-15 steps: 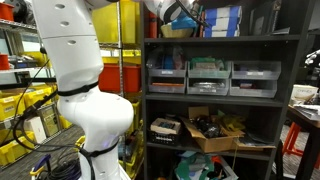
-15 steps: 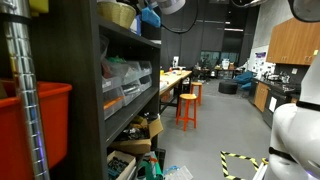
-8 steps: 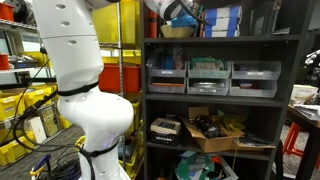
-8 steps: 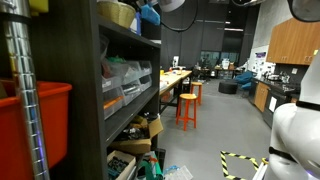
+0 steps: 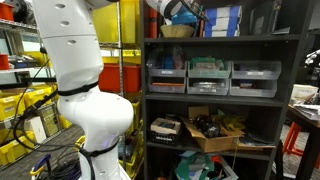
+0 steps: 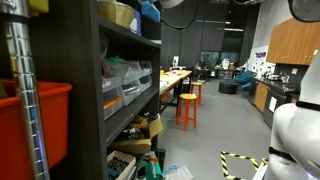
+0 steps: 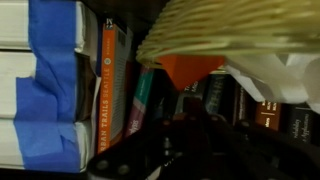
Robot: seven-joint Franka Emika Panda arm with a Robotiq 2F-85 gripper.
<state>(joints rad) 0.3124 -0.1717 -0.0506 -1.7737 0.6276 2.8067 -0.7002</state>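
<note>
My gripper shows dark at the bottom of the wrist view, its jaws drawn together with nothing visible between them. Just beyond it hangs an orange piece under the rim of a woven wicker basket, with a white crumpled sheet beside it. In an exterior view the gripper reaches in at the top shelf, right above the basket. The basket also sits on the top shelf in the exterior view taken along the rack.
Upright books and white boxes with blue tape stand behind the basket. The dark shelf rack holds grey bins and a cardboard box. Yellow crates and an orange stool stand nearby.
The jaws have come together at the top shelf. The arm itself has hardly shifted, and the basket and shelf contents stay put.
</note>
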